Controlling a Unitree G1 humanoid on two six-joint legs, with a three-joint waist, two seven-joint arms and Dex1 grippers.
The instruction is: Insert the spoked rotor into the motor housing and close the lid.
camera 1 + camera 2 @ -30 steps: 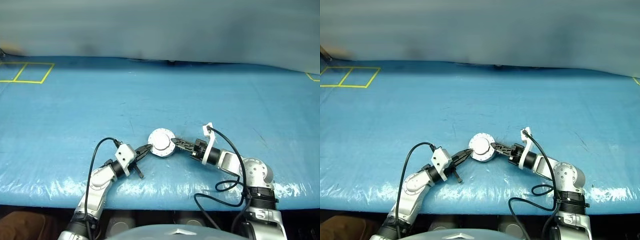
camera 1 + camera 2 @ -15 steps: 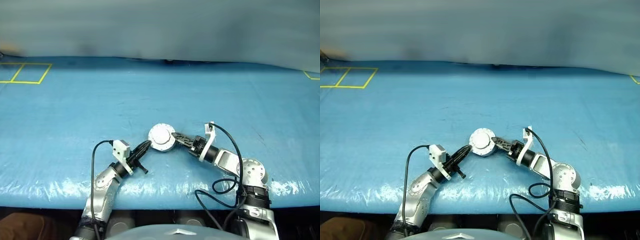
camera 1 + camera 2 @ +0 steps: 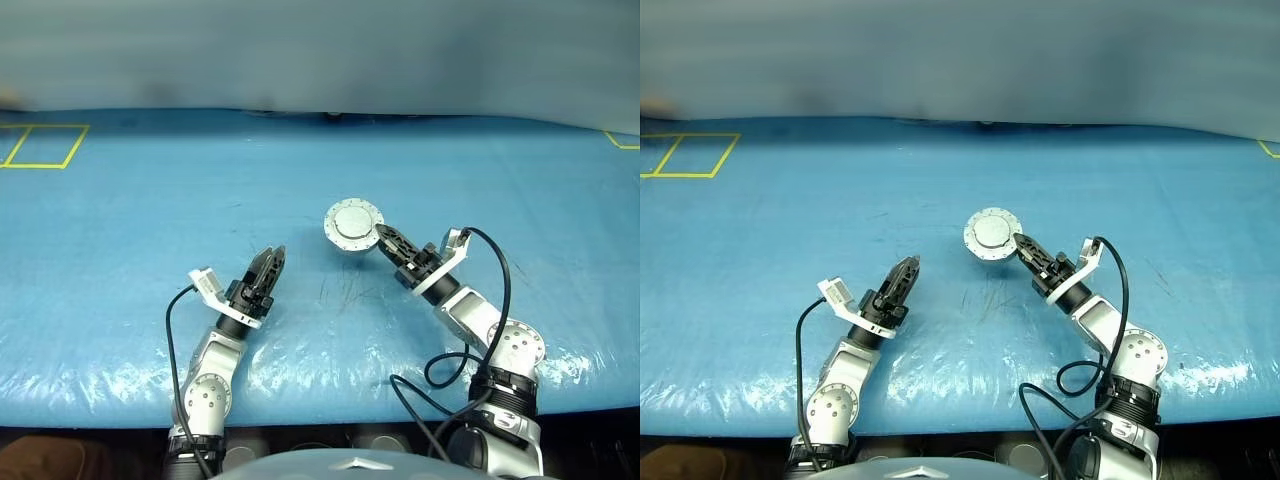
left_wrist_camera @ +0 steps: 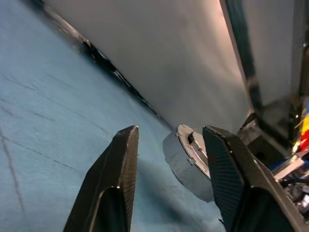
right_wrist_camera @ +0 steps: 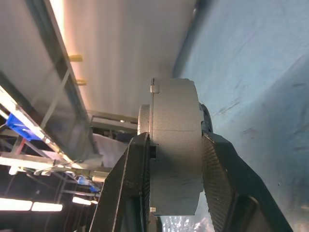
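The right gripper now lifts the closed motor housing off the blue tabletop, jaws clamped across it. The left gripper has let go, fingers apart and empty. Assembly looks finished.

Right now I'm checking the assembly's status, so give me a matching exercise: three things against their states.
Things:
1. left gripper
2. right gripper
3. motor housing

States:
a. silver, lid down, lifted off the blue table
b. clamped across the round silver assembly
c. fingers apart, holding nothing

Pairs: 1-c, 2-b, 3-a
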